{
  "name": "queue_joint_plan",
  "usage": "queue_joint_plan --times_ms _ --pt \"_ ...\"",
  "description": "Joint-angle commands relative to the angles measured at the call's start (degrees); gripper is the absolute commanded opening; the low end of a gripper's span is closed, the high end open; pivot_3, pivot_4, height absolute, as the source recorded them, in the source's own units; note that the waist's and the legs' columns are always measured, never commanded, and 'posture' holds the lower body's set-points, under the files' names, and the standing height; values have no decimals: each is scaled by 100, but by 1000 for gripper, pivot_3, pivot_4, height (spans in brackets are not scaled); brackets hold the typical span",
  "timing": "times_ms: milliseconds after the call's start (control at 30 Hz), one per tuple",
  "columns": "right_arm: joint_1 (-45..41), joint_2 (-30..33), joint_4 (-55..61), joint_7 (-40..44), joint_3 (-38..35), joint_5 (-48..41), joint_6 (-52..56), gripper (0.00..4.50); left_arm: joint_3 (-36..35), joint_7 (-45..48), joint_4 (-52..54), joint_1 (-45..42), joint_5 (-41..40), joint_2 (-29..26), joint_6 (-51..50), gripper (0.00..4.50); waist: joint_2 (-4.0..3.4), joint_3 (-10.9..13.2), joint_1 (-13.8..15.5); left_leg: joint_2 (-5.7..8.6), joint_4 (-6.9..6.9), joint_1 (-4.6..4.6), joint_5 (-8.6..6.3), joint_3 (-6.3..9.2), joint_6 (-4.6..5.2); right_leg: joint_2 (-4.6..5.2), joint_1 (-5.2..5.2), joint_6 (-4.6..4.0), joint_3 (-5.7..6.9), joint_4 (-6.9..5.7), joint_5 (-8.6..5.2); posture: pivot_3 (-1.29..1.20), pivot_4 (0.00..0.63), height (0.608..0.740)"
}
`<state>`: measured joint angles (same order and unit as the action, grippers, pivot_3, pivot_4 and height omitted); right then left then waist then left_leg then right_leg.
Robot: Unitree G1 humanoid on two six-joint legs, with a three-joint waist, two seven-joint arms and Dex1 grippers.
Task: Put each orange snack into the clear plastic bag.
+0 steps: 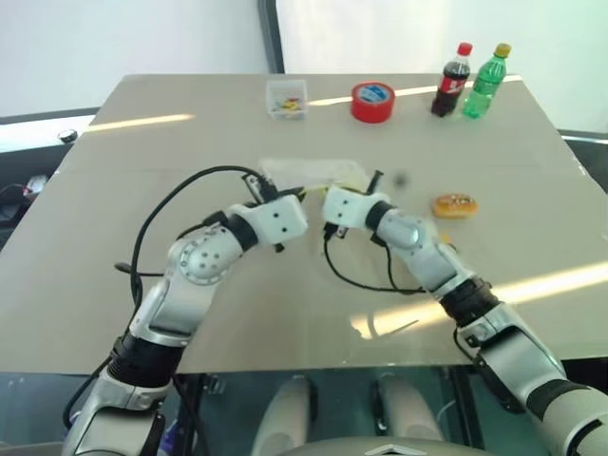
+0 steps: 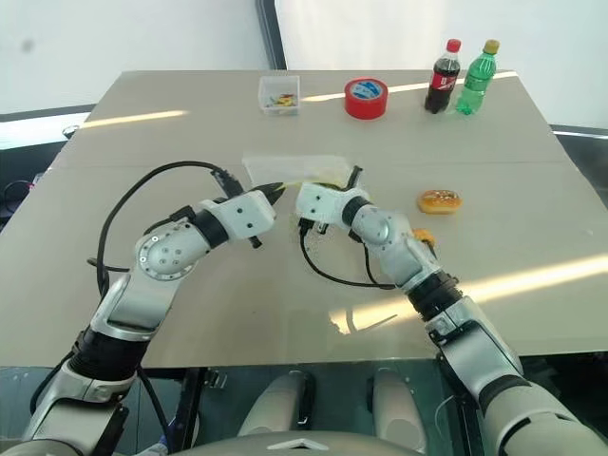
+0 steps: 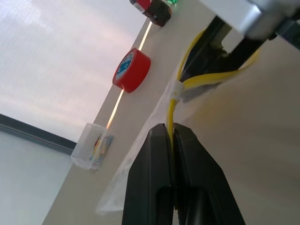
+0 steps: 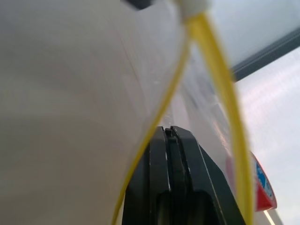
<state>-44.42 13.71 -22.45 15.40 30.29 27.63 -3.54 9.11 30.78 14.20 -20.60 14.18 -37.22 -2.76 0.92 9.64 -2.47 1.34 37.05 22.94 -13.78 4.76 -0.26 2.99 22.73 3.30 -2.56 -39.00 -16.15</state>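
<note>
The clear plastic bag (image 1: pixel 302 172) lies mid-table, its yellow seal strip (image 3: pixel 174 96) lifted and spread between both grippers. My left gripper (image 1: pixel 298 195) is shut on the strip at the bag's near left, as its wrist view shows (image 3: pixel 171 133). My right gripper (image 1: pixel 372 180) is shut on nothing, between the bag's two lips (image 4: pixel 169 133). One orange snack (image 1: pixel 454 205), bun-shaped, rests on the table to the right of the right arm. A second orange snack (image 2: pixel 424 235) peeks out from behind the right forearm.
A red tape roll (image 1: pixel 372 102), a small clear box (image 1: pixel 286 98) of coloured bits, a cola bottle (image 1: pixel 452 81) and a green bottle (image 1: pixel 486 68) stand along the far edge of the table. Black cables loop off both wrists.
</note>
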Motion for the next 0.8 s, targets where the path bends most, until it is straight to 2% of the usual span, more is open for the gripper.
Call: queue_joint_plan --times_ms 33,67,167,200,333,433,633,800 --pt "-304 128 -322 -536 37 524 -408 540 -271 107 -84 22 -169 -125 292 0 0 0 8 0 0 0 0 0 0 0 0 0 0 0 0 0 150 740" --pt "-322 145 -406 -549 38 571 -436 823 -291 118 -118 28 -191 -138 339 0 0 0 13 0 0 1 0 2 0 0 0 0 2 1 0 0 150 740" --pt "-319 158 -525 -711 22 729 -541 2186 -344 148 -174 49 -257 -110 377 0 0 0 8 0 0 1 0 3 0 0 -2 0 2 2 0 0 150 740" --pt "-305 152 -540 -720 13 752 -556 2770 -357 134 -202 49 -239 -99 386 0 0 0 6 0 0 1 0 1 0 0 -1 0 1 2 0 0 150 740" --pt "-226 179 -381 -716 -69 826 -539 4466 -437 88 -227 38 -311 -8 183 0 0 0 -2 0 0 1 -1 0 2 0 -1 0 -1 1 0 0 150 740" --pt "-137 263 -62 -574 -240 724 -467 4466 -478 39 -341 -28 -271 20 22 0 0 0 -1 0 0 1 -2 2 3 -2 -1 0 0 -1 0 0 150 740" --pt "413 706 1332 471 -788 81 -9 4466 -522 -38 -526 -146 -257 80 -91 0 0 0 20 0 4 6 -7 6 12 0 -2 0 4 2 0 0 150 740" --pt "1601 916 3556 1467 -1548 -633 1651 4466 -498 -44 -738 -309 -251 131 -29 0 1 0 19 -2 7 9 -12 11 20 0 -4 0 9 1 0 0 150 740"
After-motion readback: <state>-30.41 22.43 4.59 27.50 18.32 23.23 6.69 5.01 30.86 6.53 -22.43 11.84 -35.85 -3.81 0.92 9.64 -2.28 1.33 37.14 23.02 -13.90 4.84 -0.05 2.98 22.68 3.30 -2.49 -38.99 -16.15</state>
